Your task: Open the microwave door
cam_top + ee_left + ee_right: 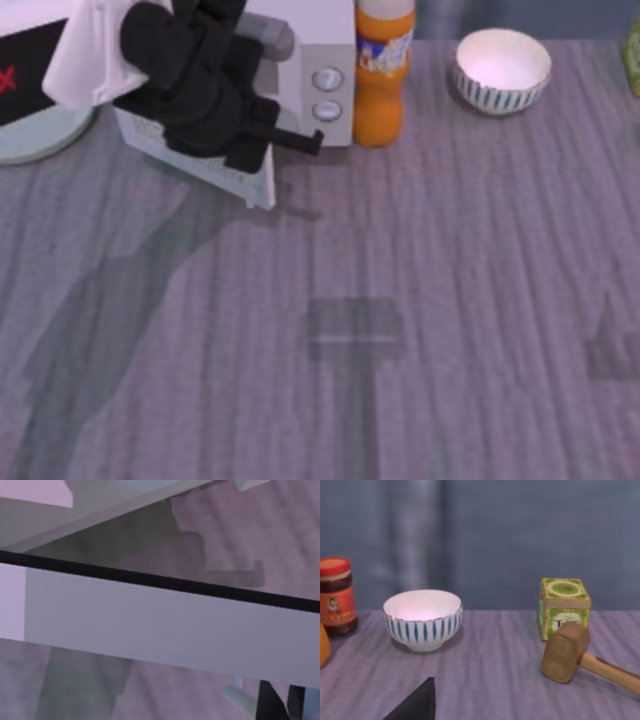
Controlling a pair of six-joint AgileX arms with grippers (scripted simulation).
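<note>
Left gripper (300,140) (fingers hidden) over microwave door (235,178)

The left arm (95,55) has a white, smooth, boxy link with rounded edges, seen at the upper left of the top view. It ends in a bulky black wrist block (195,85) made of several rounded, matte housings stacked together. From that block a slim black bar sticks out sideways, ending in a small upturned tip; this is part of the left hand (300,140). In the left wrist view, two thin black strips (277,702) show at one edge. In the right wrist view, only a dark, pointed black wedge (417,705) of the right hand shows.
</note>
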